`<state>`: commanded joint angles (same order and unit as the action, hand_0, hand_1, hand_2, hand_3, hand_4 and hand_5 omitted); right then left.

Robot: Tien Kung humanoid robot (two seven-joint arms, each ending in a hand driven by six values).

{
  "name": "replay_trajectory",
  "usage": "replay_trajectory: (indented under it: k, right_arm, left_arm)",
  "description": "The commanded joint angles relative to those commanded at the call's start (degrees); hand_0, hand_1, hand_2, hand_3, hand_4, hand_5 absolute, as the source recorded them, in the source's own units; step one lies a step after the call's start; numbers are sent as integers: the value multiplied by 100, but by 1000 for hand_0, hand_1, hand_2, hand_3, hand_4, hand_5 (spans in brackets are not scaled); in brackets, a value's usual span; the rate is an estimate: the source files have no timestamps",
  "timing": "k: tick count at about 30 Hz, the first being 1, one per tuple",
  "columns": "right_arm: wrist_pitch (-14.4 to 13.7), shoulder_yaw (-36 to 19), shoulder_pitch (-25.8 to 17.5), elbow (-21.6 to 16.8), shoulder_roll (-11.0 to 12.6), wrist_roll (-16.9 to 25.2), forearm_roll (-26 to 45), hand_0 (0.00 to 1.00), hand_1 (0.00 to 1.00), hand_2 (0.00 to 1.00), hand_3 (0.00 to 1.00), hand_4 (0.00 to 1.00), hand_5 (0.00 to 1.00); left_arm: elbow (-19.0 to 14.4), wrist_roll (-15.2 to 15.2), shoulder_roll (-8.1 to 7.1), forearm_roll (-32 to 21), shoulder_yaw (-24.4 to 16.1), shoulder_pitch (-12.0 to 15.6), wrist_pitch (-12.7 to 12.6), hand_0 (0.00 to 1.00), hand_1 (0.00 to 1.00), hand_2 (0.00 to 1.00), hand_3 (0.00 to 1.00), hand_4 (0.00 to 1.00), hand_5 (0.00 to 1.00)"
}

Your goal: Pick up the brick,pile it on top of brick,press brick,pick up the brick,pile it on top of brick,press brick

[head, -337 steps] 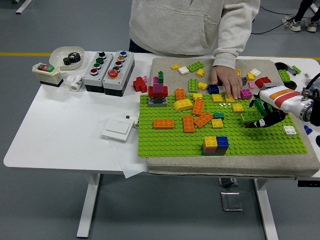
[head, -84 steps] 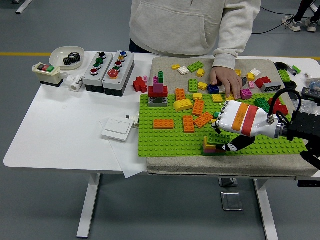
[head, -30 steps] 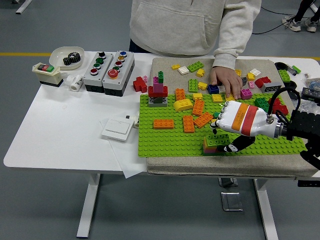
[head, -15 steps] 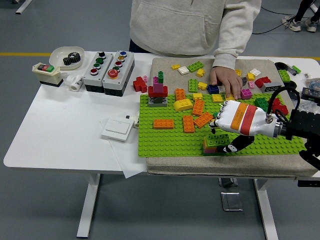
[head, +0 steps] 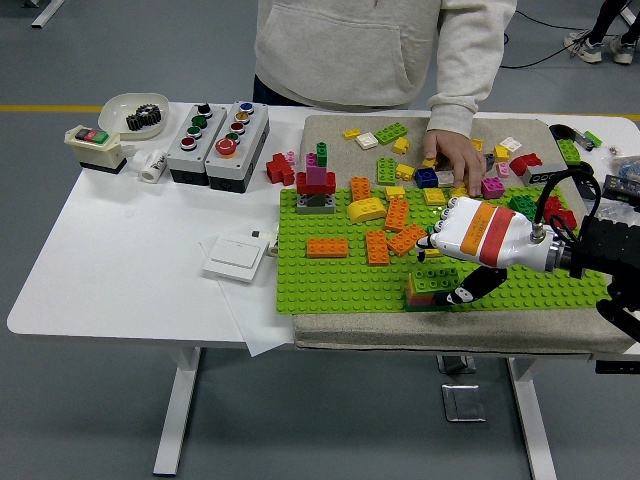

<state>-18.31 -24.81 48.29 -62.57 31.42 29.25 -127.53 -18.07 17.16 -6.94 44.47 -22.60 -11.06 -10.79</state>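
Since a second ago, right robot hand [head: 452, 262] has barely shifted, lifted slightly, still over the brick stack [head: 432, 288] at the near edge of the green baseplate [head: 340, 275]. Green brick [head: 437, 277] now sits on top of that stack, above the yellow, blue and pink layers. Fingers [head: 466, 293] curl down over the stack's far side, thumb side against the green brick; hand looks closed on it, pressing or gripping, contact partly hidden. Left robot hand not visible.

Baseplate lies on a beige mat [head: 320, 330] on the white table [head: 110, 250]. Mid-plate: orange bricks [head: 377, 247], a yellow curved piece [head: 366, 209], a red-pink-grey tower [head: 316, 187]. White switch plate [head: 236, 257] on paper just left of the baseplate.

Farther back: loose bricks scattered on the mat, a person's hand [head: 452, 158] resting fingers-down among them. Far left: two grey button boxes [head: 220, 130], a small switch box [head: 94, 146], a white bowl [head: 118, 108] holding a black gear [head: 146, 118].
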Motion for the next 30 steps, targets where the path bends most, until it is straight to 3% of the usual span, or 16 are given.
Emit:
replay_trajectory:
  k: [10, 11, 16, 17, 22, 23, 28, 29, 30]
  right_arm:
    - [43, -50, -27, -27, -25, -79, 180, 204, 144, 246, 710, 998, 651]
    - [43, -51, -28, -27, -26, -81, 182, 233, 163, 260, 779, 998, 692]
    - [-14, -115, -86, -23, -46, -263, 165, 233, 163, 260, 779, 998, 692]
    - [-36, -137, -106, -31, -49, -297, 168, 404, 296, 420, 852, 998, 713]
    - [-67, -249, -213, -74, -68, -408, 177, 404, 296, 420, 852, 998, 713]
    - [-67, -260, -226, -76, -72, -412, 178, 658, 477, 608, 878, 998, 725]
    - [-50, -294, -317, -116, -72, -392, 224, 658, 477, 608, 878, 998, 725]
    - [-50, -294, -323, -120, -73, -391, 225, 788, 590, 697, 895, 998, 737]
    - [-66, -295, -338, -134, -77, -392, 242, 788, 590, 697, 895, 998, 737]
  left_arm:
    - [-3, -4, -3, -13, 13, -3, -3, 686, 732, 740, 595, 688, 661]
    - [-3, -4, -3, -13, 13, -3, -3, 686, 732, 740, 596, 688, 661]
    - [-4, -6, -5, -22, 19, -5, -3, 686, 732, 740, 596, 688, 661]
    - [-4, -5, -6, -21, 18, -6, -2, 685, 731, 740, 596, 688, 661]
    - [-2, -7, -5, -22, 17, -5, -1, 685, 731, 740, 596, 688, 661]
    - [-1, -7, -5, -23, 17, -5, -1, 683, 731, 740, 596, 688, 661]
    - [0, -12, -3, -43, 23, -2, -6, 683, 731, 740, 596, 688, 661]
    - [1, -11, -3, -43, 23, -2, -6, 687, 731, 739, 595, 687, 662]
    - [1, -11, -2, -39, 21, 0, -5, 687, 731, 739, 595, 687, 662]
